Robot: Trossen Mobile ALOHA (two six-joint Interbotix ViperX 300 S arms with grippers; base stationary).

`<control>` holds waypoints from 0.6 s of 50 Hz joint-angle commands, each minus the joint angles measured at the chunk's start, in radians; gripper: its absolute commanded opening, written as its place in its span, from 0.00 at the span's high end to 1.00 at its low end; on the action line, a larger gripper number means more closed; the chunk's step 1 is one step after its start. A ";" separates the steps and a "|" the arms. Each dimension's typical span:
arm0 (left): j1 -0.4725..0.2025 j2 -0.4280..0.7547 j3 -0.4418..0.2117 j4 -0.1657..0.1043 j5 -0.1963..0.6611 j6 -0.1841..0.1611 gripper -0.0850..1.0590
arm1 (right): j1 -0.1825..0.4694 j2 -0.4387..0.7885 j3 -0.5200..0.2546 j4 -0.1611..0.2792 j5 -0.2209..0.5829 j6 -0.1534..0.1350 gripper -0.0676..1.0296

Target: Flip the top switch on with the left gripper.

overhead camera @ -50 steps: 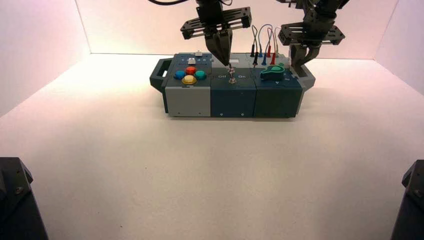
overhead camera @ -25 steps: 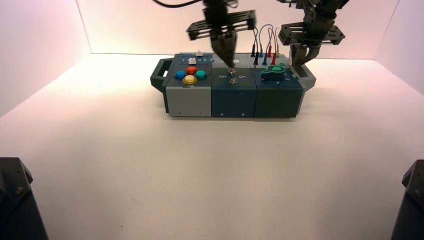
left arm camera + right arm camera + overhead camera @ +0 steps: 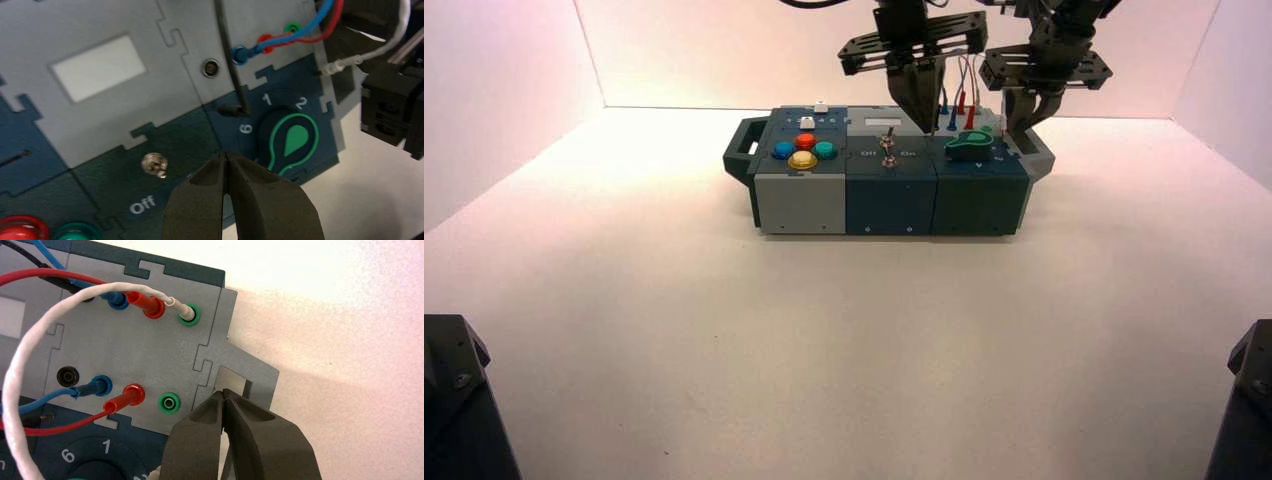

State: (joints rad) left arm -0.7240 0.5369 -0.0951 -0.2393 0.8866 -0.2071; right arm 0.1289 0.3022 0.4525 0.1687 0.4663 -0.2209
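Left wrist view, top switch (image 3: 154, 164) apart from left end effector (image 3: 225, 172), beside Off.

Observed from my station: a pale, smooth table (image 3: 844, 350); the multi-coloured button box (image 3: 889, 205) rests directly on its far part.

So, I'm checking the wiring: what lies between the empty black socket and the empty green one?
A blue plug and a red plug, between the black socket and green socket in the right wrist view.

high view from behind, wrist views close, box shared
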 commanded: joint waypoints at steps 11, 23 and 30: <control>-0.003 -0.083 -0.003 0.037 0.018 -0.005 0.95 | 0.008 -0.034 0.000 0.000 0.021 -0.003 0.96; 0.002 -0.140 0.034 0.058 0.021 -0.002 0.95 | 0.006 -0.078 0.000 0.000 0.064 -0.003 0.96; 0.009 -0.172 0.061 0.066 0.025 0.008 0.95 | 0.008 -0.112 -0.005 0.000 0.109 -0.003 0.96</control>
State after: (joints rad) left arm -0.7240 0.4326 -0.0337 -0.1795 0.9127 -0.2025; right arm 0.1289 0.2531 0.4633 0.1657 0.5522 -0.2209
